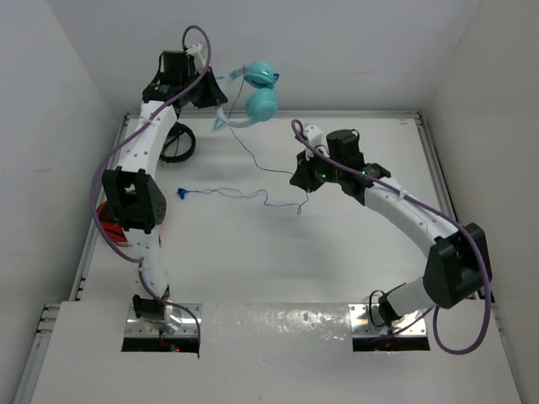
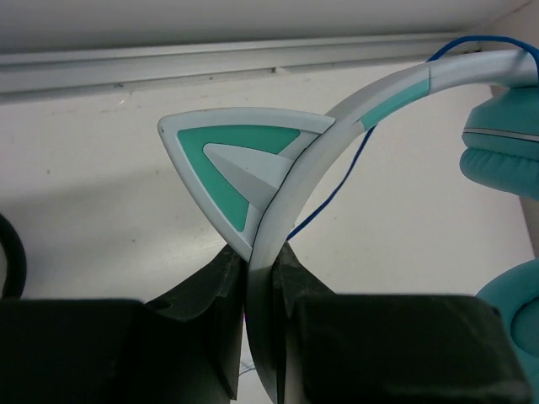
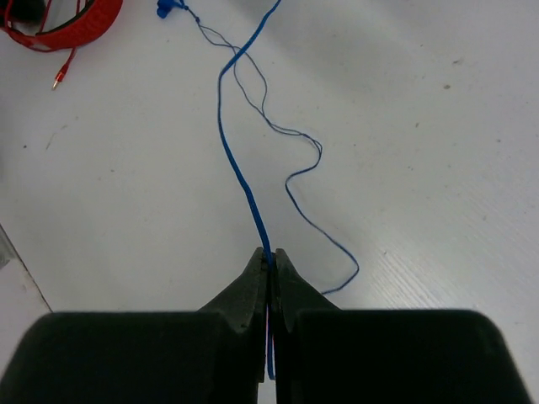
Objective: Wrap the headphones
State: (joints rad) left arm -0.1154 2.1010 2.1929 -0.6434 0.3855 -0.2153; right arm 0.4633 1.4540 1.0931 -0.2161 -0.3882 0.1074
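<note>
The teal headphones [image 1: 259, 91] hang in the air at the back of the table. My left gripper [image 1: 221, 94] is shut on their pale headband [image 2: 278, 202], just below a cat ear [image 2: 226, 168]; a turquoise earcup [image 2: 504, 151] shows at the right. The thin blue cable [image 1: 253, 160] runs down from the headphones to my right gripper [image 1: 301, 187], which is shut on it [image 3: 244, 177] above the table. The rest of the cable lies in loose loops ending at the blue plug [image 1: 181, 194], which also shows in the right wrist view [image 3: 168, 8].
Black headphones [image 1: 178, 143] lie by the left arm at the back left. Red headphones [image 1: 108, 220] lie at the left edge, partly behind the left arm, and show in the right wrist view [image 3: 59, 25]. White walls enclose the table.
</note>
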